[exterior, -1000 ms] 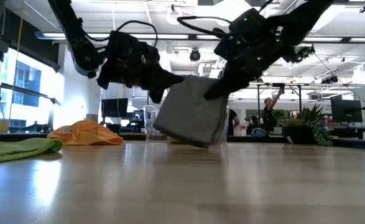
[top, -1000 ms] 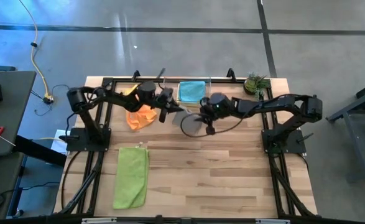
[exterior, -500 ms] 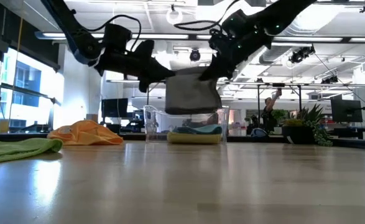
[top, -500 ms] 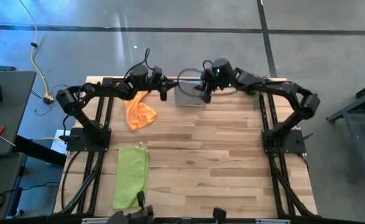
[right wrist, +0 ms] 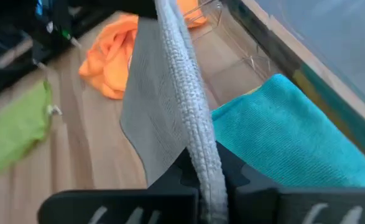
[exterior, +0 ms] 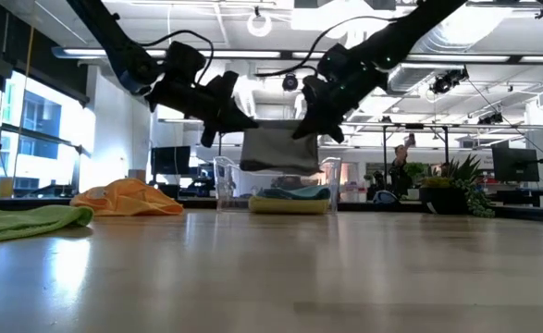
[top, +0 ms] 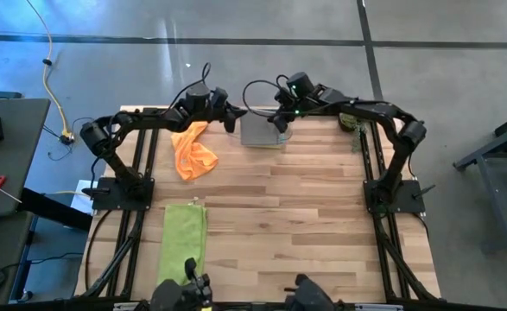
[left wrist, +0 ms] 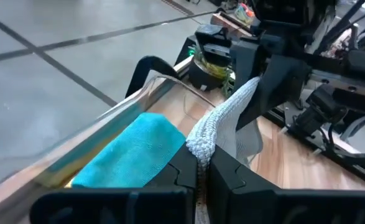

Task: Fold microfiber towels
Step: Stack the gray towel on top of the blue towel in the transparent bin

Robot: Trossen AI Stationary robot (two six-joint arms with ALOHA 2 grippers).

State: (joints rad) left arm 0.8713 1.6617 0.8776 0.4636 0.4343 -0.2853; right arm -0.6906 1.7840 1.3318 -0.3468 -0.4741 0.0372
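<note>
Both jaws pinch the folded grey towel (top: pixel 261 132), left gripper (top: pixel 232 116) and right gripper (top: pixel 281 123) at opposite ends.

High view: it hangs over the worktop (top: pixel 305 207) far edge; orange towel (top: pixel 193 152) near, lime towel (top: pixel 182 244) at front-left.

Low view: grey towel above the clear bin (exterior: pixel 276 189) (teal towel (exterior: pixel 294 193) on a yellow one inside); office room behind, a person far off.

Wrist views: teal towel just under, bin wall partly cut off.

Folded towel (exterior: pixel 280 149) above bin (exterior: pixel 331 185), probably two towels (left wrist: pixel 129 152) inside
</note>
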